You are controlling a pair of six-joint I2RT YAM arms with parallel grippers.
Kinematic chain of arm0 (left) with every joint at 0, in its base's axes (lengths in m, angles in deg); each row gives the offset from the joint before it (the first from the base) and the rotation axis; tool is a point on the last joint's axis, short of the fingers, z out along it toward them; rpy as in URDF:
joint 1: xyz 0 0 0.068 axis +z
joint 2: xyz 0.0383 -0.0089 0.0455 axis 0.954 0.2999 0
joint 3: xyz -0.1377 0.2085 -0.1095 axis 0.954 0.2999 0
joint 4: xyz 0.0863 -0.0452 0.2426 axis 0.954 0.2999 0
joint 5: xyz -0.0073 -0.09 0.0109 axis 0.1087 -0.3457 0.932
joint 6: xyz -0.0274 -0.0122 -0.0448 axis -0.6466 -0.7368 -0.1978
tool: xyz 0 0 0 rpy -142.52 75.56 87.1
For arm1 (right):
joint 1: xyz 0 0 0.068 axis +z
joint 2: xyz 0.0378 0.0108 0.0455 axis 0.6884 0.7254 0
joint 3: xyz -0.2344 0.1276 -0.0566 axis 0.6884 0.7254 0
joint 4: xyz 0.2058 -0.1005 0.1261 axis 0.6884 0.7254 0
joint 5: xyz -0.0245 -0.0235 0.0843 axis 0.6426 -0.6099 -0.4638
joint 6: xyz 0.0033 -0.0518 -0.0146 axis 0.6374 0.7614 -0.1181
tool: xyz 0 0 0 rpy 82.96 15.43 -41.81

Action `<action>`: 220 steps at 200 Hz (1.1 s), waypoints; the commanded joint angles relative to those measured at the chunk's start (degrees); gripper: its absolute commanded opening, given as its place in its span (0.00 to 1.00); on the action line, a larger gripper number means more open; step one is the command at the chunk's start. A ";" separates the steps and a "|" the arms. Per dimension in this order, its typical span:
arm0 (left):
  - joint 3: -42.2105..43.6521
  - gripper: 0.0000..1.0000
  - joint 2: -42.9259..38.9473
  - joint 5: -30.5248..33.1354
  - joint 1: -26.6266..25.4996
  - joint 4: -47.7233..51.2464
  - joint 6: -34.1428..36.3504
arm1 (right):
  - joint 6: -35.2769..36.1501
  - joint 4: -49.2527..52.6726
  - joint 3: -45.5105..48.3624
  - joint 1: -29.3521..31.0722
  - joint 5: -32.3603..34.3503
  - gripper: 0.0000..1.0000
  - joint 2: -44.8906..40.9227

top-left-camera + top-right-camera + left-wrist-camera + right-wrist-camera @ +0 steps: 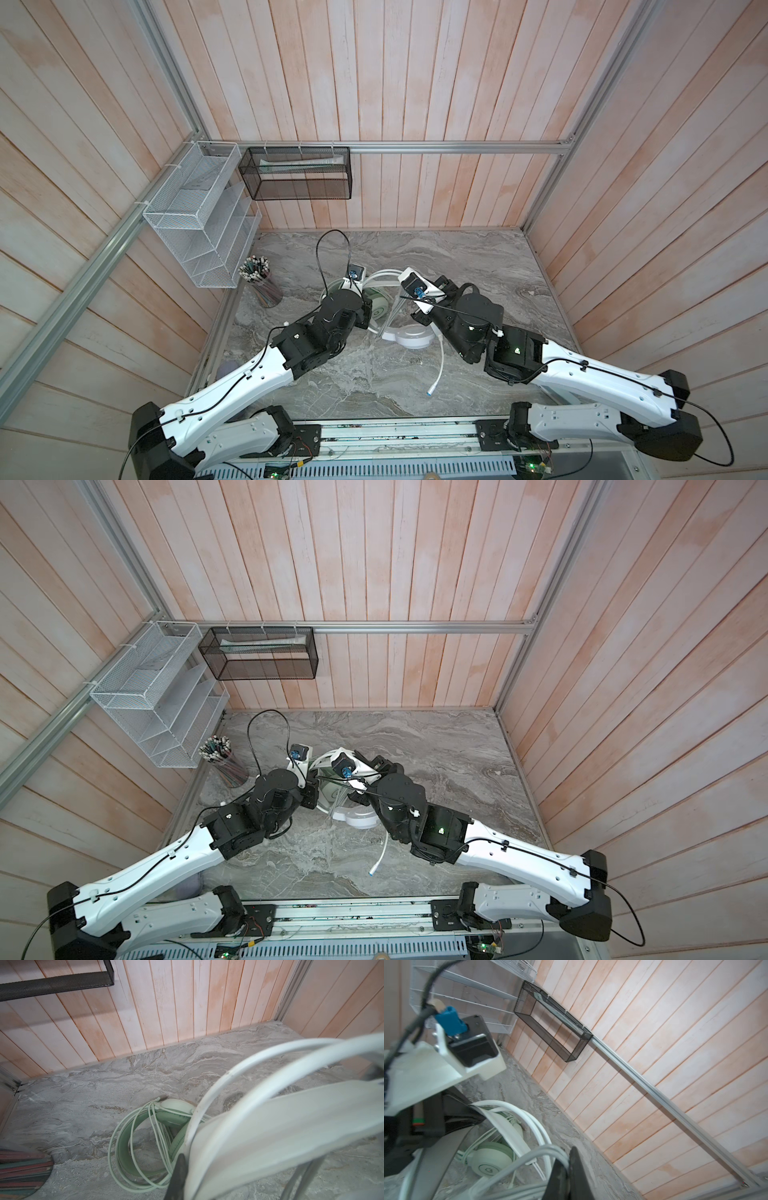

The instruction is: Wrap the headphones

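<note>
While both my pincers are closed, the left pincer (473, 1114) clamps the white headset (409, 337) by its headband and the right pincer (568, 1160) clamps its looped white cable (542, 1150); the mint headset (172, 1114), cable coiled, lies on the marble table (478, 266) beneath.

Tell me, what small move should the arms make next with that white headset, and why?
Probably the right end effector should loop its cable another turn around the white headset. It is shut on the cable, the left end effector clamps the headband, and the plug end lies loose on the table. The mint headset is already bundled.
</note>
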 commanded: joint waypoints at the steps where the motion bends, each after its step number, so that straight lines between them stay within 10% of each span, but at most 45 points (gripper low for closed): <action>1: -0.27 0.00 1.13 -1.48 -0.34 6.85 2.83 | -7.07 2.93 -6.48 -0.95 -6.30 0.00 -0.81; 68: -1.06 0.00 2.73 0.48 -0.32 9.44 2.89 | -10.87 14.93 -9.81 -0.92 -18.25 0.00 -0.15; 155: -0.10 0.00 2.31 -2.30 -0.41 9.84 4.03 | 5.77 -8.57 -0.05 -1.70 10.98 0.00 -2.97; 220: 0.63 0.00 1.75 -4.61 -0.85 10.92 4.87 | 9.39 -17.57 4.58 -10.03 11.66 0.00 -2.87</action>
